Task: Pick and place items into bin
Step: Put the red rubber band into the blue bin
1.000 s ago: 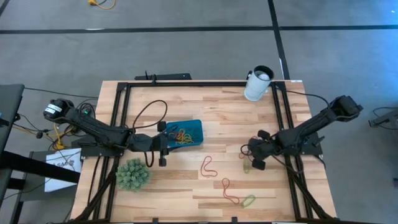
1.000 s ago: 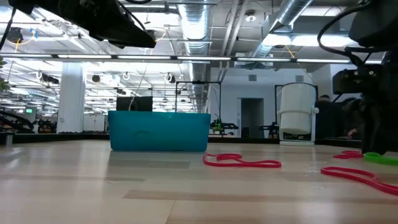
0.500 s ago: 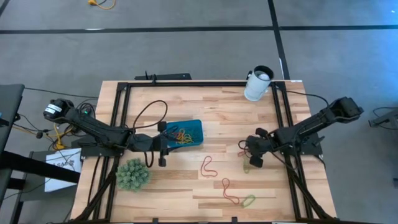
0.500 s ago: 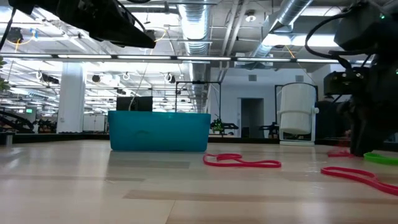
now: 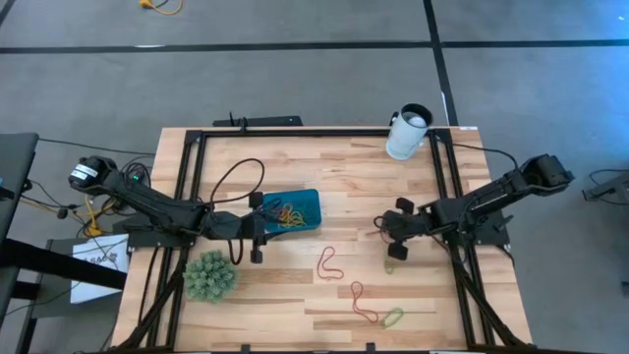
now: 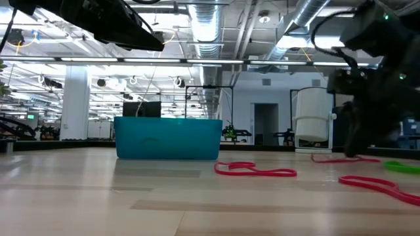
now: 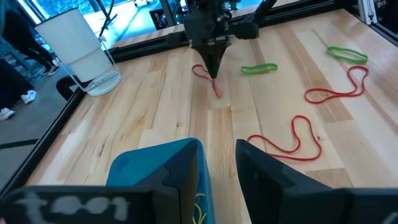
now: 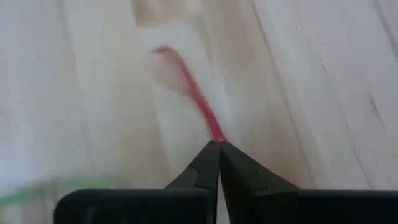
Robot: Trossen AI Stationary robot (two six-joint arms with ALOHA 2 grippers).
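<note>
Red rubber-band loop [image 7: 207, 78]: pinched at one end in clenched right gripper [image 8: 217, 146], trailing ahead of its tips along the table; teal bin [image 5: 292, 210] lay leftward, beside the idle, parted left gripper [image 5: 257, 228].

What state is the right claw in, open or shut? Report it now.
Shut on a red loop. The right claw has its fingertips pressed together in its wrist view, with the loop pinched at their tips and trailing onto the table.

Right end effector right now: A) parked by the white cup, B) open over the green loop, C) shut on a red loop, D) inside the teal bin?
C: the right end effector has its tips pinched together on the red loop, out on the wood away from the bin.
</note>
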